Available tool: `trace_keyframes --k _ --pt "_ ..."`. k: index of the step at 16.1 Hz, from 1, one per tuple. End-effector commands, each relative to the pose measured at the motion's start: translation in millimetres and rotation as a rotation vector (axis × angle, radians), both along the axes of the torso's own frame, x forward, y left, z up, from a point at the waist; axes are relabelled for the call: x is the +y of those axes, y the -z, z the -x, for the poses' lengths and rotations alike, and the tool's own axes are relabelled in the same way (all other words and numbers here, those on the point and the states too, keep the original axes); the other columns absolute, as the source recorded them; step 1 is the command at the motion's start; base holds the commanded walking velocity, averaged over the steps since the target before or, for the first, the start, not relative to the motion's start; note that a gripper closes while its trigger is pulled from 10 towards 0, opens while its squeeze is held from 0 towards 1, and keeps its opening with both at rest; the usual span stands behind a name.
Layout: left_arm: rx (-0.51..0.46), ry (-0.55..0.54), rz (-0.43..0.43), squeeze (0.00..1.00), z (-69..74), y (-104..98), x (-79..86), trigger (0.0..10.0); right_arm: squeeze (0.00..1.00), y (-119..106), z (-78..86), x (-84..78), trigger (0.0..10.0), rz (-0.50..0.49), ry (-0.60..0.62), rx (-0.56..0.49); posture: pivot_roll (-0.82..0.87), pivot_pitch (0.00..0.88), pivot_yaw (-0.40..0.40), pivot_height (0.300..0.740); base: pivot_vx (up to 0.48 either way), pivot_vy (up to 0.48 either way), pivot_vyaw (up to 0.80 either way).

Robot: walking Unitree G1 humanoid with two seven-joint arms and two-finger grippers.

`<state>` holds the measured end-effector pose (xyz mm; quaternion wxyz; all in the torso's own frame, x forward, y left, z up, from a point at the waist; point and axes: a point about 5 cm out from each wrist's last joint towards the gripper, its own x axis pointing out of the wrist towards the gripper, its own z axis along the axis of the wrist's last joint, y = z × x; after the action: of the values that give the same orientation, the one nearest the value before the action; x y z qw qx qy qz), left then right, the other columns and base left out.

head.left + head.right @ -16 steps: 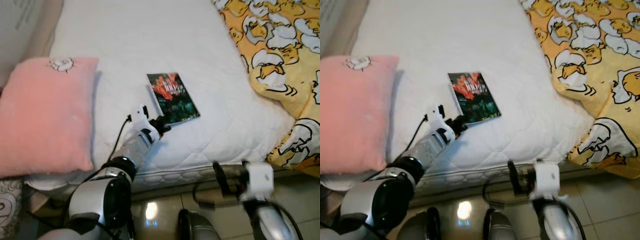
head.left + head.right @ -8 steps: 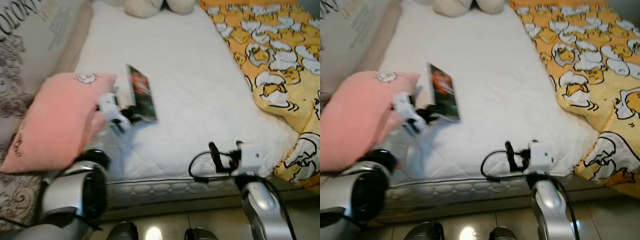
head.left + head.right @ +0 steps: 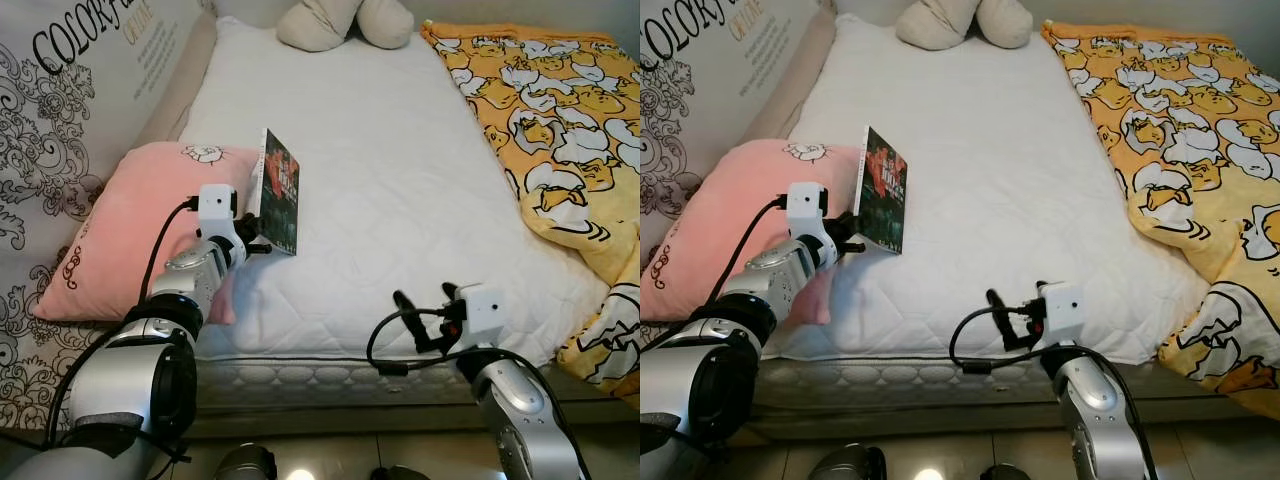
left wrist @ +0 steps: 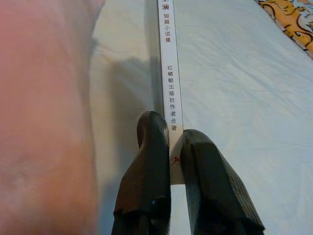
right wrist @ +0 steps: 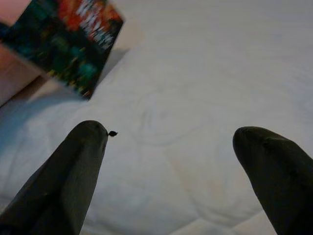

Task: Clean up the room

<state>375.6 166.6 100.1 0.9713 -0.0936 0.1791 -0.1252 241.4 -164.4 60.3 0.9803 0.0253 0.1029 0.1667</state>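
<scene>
A book (image 3: 281,191) with a dark green and red cover is held upright above the white mattress (image 3: 400,170), beside the pink pillow (image 3: 130,230). My left gripper (image 3: 249,235) is shut on its lower corner. In the left wrist view the two black fingers (image 4: 155,147) pinch the white spine (image 4: 169,73). My right gripper (image 3: 420,322) hovers open over the mattress's near edge, with nothing between its fingertips (image 5: 83,161). The book's cover (image 5: 63,44) lies ahead of it in the right wrist view.
A yellow duvet with a cartoon egg print (image 3: 560,130) covers the bed's right side. A beige plush toy (image 3: 345,20) lies at the head of the bed. A patterned wall panel (image 3: 60,110) runs along the left. Tiled floor (image 3: 330,460) is below.
The book has gone from lying flat on the mattress to standing upright in my left gripper, lifted toward the pillow. The camera has tilted up, showing more of the bed.
</scene>
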Motion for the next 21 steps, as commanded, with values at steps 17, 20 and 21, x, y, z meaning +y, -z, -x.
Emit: trace_keyframes --k 17,20,21 --pt "-0.672 0.108 -0.172 0.0 85.0 -46 -46.1 0.0 0.0 -37 43.1 -4.2 10.0 0.097 0.195 -0.296 -0.03 0.0 -0.032 0.74 0.0 0.0 0.0" --pt "-0.673 0.107 -0.177 0.0 105.5 -49 -47.5 0.0 0.0 -45 41.2 -5.4 10.0 0.13 0.221 -0.364 -0.03 0.0 -0.031 0.74 0.0 0.0 0.0" --pt "-0.649 0.112 -0.179 0.0 107.3 -46 -47.9 0.0 0.0 -44 40.4 -4.7 10.0 0.144 0.211 -0.367 -0.03 0.0 -0.031 0.74 0.0 0.0 0.0"
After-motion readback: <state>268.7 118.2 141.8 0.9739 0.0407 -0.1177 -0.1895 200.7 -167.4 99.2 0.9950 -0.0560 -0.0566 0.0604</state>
